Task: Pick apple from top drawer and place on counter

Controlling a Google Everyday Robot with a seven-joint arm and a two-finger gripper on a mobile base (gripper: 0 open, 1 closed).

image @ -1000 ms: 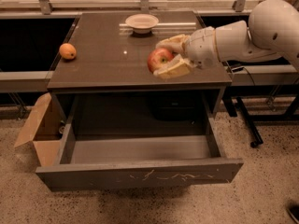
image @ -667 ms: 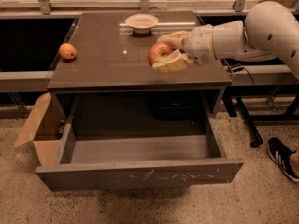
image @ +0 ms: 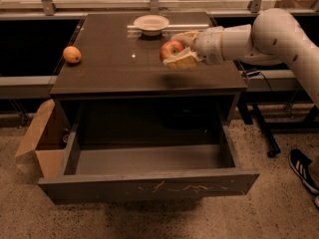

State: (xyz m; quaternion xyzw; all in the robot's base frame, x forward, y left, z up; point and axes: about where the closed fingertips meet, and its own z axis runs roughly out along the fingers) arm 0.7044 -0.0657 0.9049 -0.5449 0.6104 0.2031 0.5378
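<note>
One apple (image: 171, 49), grasped by the end effector (image: 179, 51) at upper centre-right of frame, hangs just above the table (image: 119, 68), top drawer (image: 149, 185) open below: placing step, next probably needs lowering & release.

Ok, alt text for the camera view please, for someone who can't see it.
The gripper holds the apple just above the counter. Below, the top drawer stands pulled open; a small orange fruit and a white bowl sit on the counter.
</note>
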